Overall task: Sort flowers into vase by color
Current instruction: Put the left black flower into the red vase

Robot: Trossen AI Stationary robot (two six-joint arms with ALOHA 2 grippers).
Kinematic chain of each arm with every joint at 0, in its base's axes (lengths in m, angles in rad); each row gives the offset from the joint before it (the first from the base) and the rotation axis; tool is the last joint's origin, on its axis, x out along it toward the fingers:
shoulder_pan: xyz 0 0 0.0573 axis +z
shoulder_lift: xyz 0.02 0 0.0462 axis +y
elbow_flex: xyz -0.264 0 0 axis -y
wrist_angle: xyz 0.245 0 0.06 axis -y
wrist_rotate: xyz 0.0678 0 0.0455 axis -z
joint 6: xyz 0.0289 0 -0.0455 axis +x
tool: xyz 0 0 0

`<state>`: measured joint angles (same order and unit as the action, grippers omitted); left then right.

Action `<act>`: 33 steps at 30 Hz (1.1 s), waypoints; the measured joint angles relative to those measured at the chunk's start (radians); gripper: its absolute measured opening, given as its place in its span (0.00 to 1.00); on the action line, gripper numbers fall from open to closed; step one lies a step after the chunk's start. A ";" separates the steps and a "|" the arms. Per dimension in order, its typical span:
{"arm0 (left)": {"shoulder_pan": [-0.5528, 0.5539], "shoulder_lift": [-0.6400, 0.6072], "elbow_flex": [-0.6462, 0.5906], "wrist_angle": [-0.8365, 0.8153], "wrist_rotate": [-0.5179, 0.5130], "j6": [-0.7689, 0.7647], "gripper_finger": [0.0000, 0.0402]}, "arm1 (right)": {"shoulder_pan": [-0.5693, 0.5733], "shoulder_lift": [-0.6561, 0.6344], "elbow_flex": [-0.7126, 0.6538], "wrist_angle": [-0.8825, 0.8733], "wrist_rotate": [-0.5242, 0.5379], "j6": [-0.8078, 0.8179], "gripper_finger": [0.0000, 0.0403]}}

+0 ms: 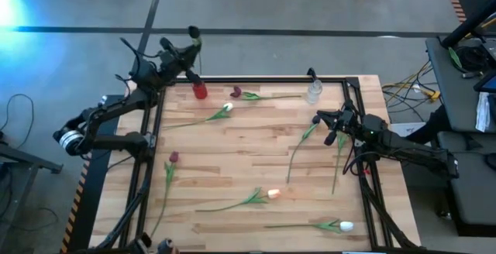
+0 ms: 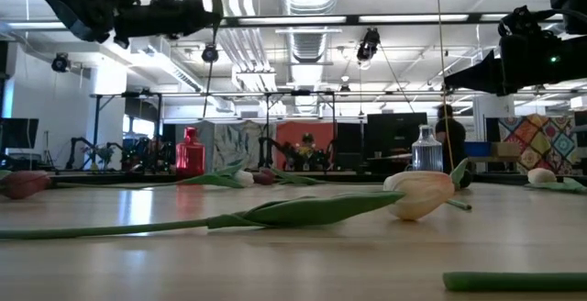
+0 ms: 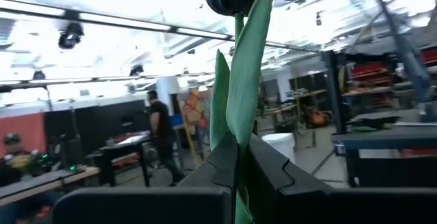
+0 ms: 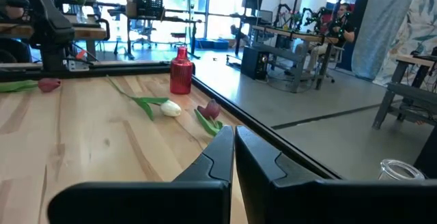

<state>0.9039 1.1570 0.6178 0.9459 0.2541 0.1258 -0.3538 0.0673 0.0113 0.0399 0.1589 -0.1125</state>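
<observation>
Above red vase [image 1: 200,90], left end effector [image 1: 191,46] clamped on dark tulip [image 1: 194,32]; right end effector [image 1: 319,120] closed.

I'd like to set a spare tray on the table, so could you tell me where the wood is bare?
The widest bare patch lies mid-table, between the dark-headed flower by the left edge and the long stem near the right gripper. The far edge is crowded: red vase, two flowers, clear vase. The near edge holds the peach flower and white flower.

Smooth wooden table [image 1: 248,161], clear glass vase [image 1: 313,91]
</observation>
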 joint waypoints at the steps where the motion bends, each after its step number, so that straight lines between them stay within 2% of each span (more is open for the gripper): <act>1: 0.008 0.008 0.000 0.014 0.000 -0.001 0.00 | 0.000 0.000 0.000 0.000 0.000 0.000 0.02; 10: 0.031 0.031 -0.011 0.030 -0.001 -0.006 0.00 | 0.000 0.000 0.000 0.000 0.000 0.000 0.02; 24: 0.035 -0.119 -0.151 0.090 -0.057 -0.032 0.00 | 0.000 0.000 0.000 0.000 0.000 0.000 0.02; 33: 0.043 -0.087 -0.157 0.091 -0.061 -0.041 0.00 | 0.000 0.000 0.000 0.000 0.000 0.000 0.02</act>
<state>0.9474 1.0701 0.4610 1.0373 0.1928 0.0843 -0.3541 0.0673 0.0113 0.0402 0.1586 -0.1127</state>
